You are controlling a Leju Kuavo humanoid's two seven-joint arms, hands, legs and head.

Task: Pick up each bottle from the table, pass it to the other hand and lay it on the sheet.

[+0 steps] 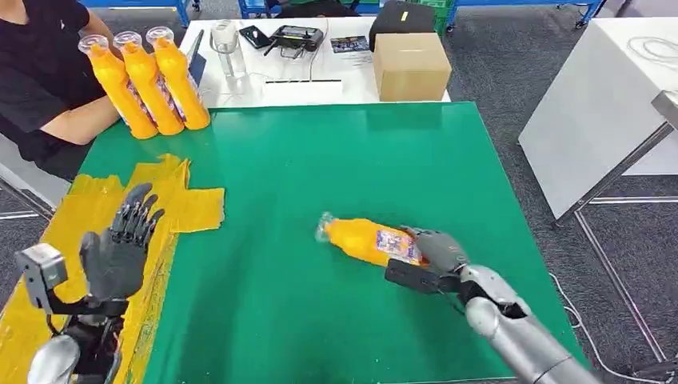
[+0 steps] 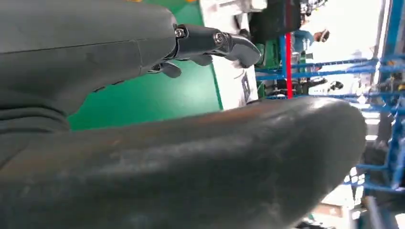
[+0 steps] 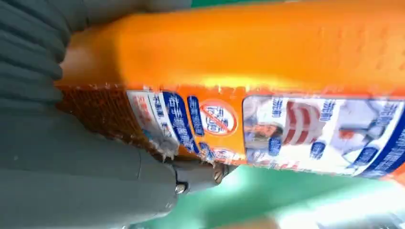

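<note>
An orange bottle [image 1: 364, 238] with a clear cap and a printed label is held on its side just above the green table [image 1: 336, 160]. My right hand [image 1: 432, 254] grips its base end. Up close in the right wrist view, the orange bottle [image 3: 267, 57] sits against the grey palm with fingers [image 3: 198, 175] curled under the label. My left hand [image 1: 120, 244] is raised over the yellow sheet [image 1: 96, 216] at the table's left, fingers spread, nothing in it. The left hand [image 2: 143, 114] also looms large in the left wrist view.
Three more orange bottles [image 1: 148, 80] stand upright at the far left corner, beside a person's arm [image 1: 72, 120]. A cardboard box [image 1: 410, 66], a clear glass [image 1: 227, 40] and a controller [image 1: 297, 36] sit on the white table behind. Another white table [image 1: 608, 96] stands to the right.
</note>
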